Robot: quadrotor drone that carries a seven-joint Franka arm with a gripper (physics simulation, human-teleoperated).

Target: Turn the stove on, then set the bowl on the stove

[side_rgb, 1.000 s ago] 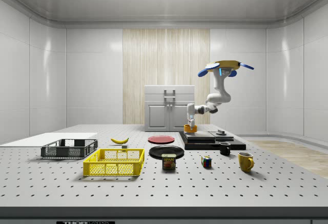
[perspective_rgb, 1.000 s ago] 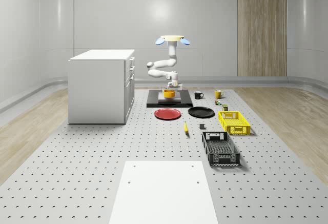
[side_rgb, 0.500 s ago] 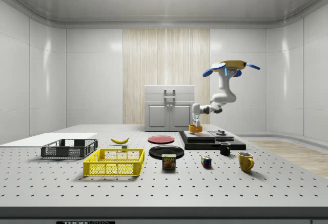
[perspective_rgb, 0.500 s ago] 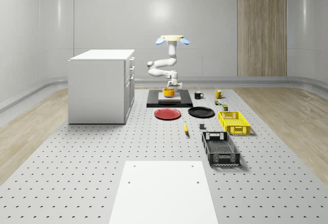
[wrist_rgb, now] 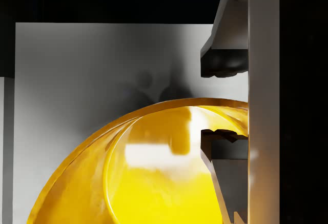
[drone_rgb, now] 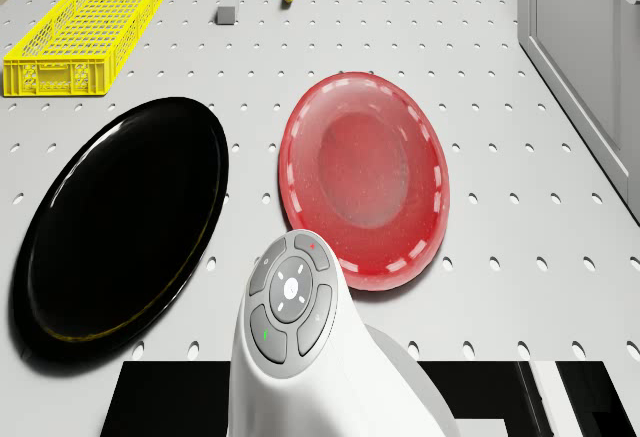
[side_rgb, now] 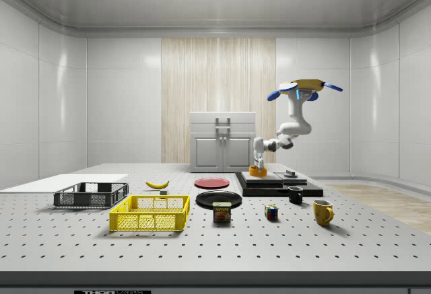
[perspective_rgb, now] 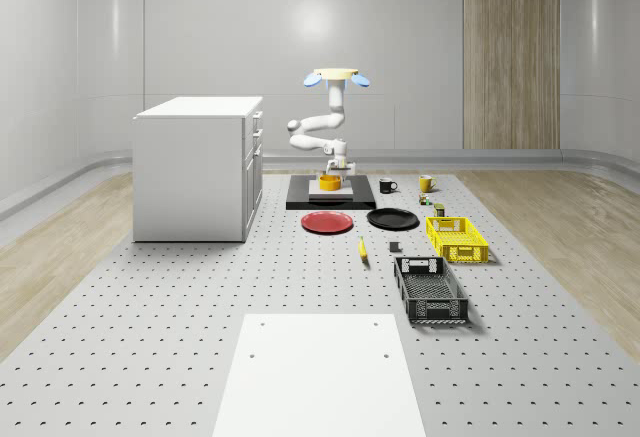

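Observation:
The yellow bowl (perspective_rgb: 330, 183) (side_rgb: 257, 171) sits on the light grey plate of the black stove (perspective_rgb: 331, 201) (side_rgb: 273, 184). The drone (perspective_rgb: 338, 77) (side_rgb: 304, 87) hovers above the stove's far side, its white arm bent down to the bowl. My gripper (perspective_rgb: 338, 169) (side_rgb: 258, 164) (wrist_rgb: 225, 103) is right over the bowl. In the wrist view the fingers straddle the bowl's (wrist_rgb: 154, 172) rim, one pad (wrist_rgb: 223, 62) outside and one (wrist_rgb: 225, 147) inside, with a gap on each side. The gripper stands open.
A white cabinet (perspective_rgb: 195, 167) stands left of the stove. In front lie a red plate (perspective_rgb: 327, 222) (drone_rgb: 365, 177), a black plate (perspective_rgb: 392, 219) (drone_rgb: 115, 222), a banana (perspective_rgb: 362, 248), a yellow crate (perspective_rgb: 457, 238) and a black crate (perspective_rgb: 430, 290). Two mugs (perspective_rgb: 388, 185) stand to the right.
The drone and arm carried the bowl toward the side view's right, over the stove, and then lowered it onto the grey plate.

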